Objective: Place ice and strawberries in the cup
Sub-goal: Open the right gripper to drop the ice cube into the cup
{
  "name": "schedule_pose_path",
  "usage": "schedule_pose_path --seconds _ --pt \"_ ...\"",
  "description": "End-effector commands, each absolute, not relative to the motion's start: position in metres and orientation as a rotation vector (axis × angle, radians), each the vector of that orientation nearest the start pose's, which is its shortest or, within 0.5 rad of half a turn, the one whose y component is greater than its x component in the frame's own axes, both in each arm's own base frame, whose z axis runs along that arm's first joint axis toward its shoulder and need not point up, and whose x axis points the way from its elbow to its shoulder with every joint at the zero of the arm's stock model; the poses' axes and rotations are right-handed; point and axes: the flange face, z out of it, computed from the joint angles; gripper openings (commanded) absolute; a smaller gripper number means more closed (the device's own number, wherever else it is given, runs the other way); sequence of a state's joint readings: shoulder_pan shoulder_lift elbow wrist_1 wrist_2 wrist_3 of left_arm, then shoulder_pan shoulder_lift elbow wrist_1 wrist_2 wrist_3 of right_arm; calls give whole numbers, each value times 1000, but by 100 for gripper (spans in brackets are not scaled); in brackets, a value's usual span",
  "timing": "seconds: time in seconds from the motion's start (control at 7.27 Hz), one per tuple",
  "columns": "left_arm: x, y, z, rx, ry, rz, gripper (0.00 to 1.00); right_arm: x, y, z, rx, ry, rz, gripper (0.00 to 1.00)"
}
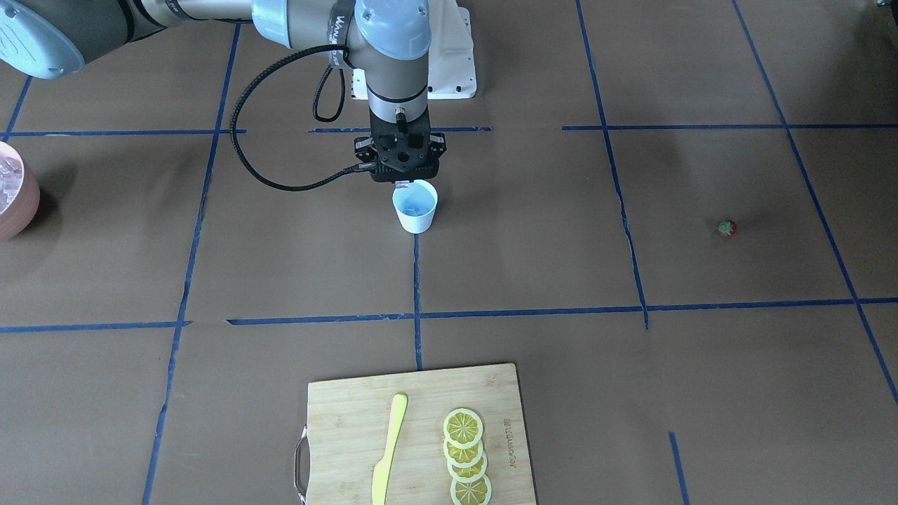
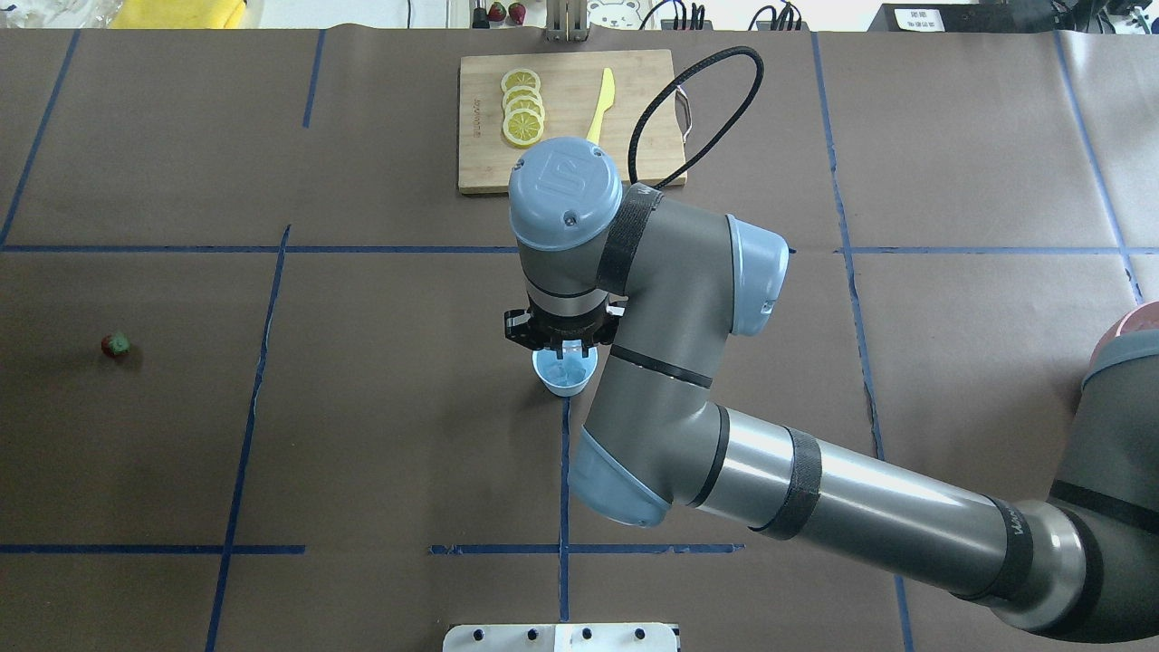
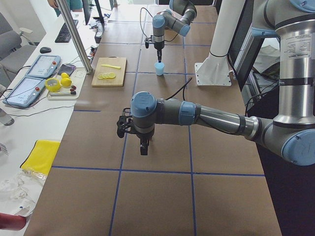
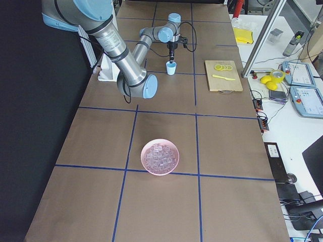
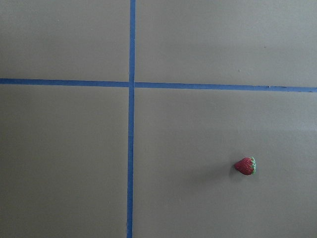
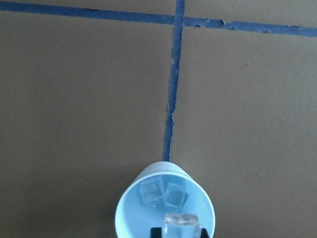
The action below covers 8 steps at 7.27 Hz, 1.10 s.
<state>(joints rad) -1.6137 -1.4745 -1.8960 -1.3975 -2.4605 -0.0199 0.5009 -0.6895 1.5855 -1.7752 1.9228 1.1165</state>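
Note:
The pale blue cup (image 1: 415, 205) stands at the table's middle, with two ice cubes (image 6: 163, 194) in it. My right gripper (image 1: 405, 184) hangs just over the cup's rim. It is shut on a third ice cube (image 6: 182, 225), which shows above the cup's mouth (image 6: 165, 208) in the right wrist view. The strawberry (image 1: 727, 227) lies alone on the brown table, far on my left side, and also shows in the left wrist view (image 5: 245, 166). My left gripper (image 3: 143, 147) hangs above the table; I cannot tell whether it is open or shut.
A pink bowl (image 4: 160, 157) full of ice cubes stands far on my right side. A wooden cutting board (image 1: 351, 421) with lemon slices (image 1: 466, 456) and a yellow knife (image 1: 389, 449) lies at the far edge. Blue tape lines cross the table.

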Motion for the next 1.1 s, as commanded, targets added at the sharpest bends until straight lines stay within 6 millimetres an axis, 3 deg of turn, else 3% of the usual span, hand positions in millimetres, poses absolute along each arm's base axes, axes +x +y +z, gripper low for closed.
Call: schedule_pose_path --seconds 0.0,0.14,0.28,0.41,0.69,0.83,0.96 --pt "-74 -443 553 63 889 -32 100 -581 -426 135 15 -765 -84 3" --pt "-74 -445 555 60 889 -33 100 -581 -424 134 14 -767 -86 16" --pt "-75 -447 556 58 889 -34 100 -581 -424 133 8 -769 -68 61" --pt "-75 -448 556 60 889 -35 100 -581 -422 131 6 -774 -59 98" --pt "-75 -448 556 60 889 -33 100 -577 -420 125 6 -786 -44 99" --pt "-75 -450 551 69 884 -30 100 -559 -418 115 23 -816 -42 99" --pt "-73 -449 544 88 879 -18 100 -511 -424 118 41 -836 -16 99"
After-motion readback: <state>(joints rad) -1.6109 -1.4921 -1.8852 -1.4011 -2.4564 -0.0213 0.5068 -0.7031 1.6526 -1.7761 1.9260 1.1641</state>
